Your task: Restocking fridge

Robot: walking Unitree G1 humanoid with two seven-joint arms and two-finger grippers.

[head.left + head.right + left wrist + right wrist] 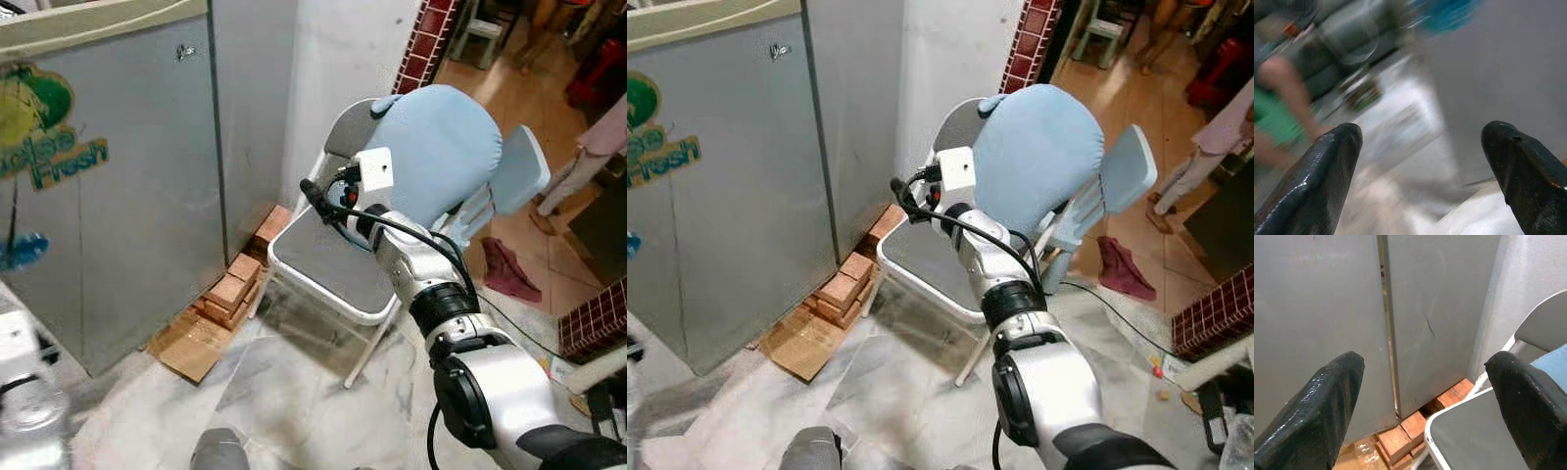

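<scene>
The right tool [312, 193] is raised over the chair [323, 264], jaws spread wide and holding nothing, aimed at the fridge [127, 196]. The fridge stands closed at the robot's left, its door edge [1388, 328] running as a vertical seam straight ahead of the right tool. No item to restock is in view.

The step in hand appears to be the approach to open the door. To do it well, the right tool should probably meet the seam squarely and hook one finger behind the door edge, not push against the flat panel.

Room is tight. The chair, with a blue cushion [441, 157], stands just beside the fridge's corner. Bricks [235, 284] and cardboard [191, 343] lie at the fridge's foot. A person [588, 157] stands well apart.

The left tool [1420, 161] also gapes wide, empty, over the floor.
</scene>
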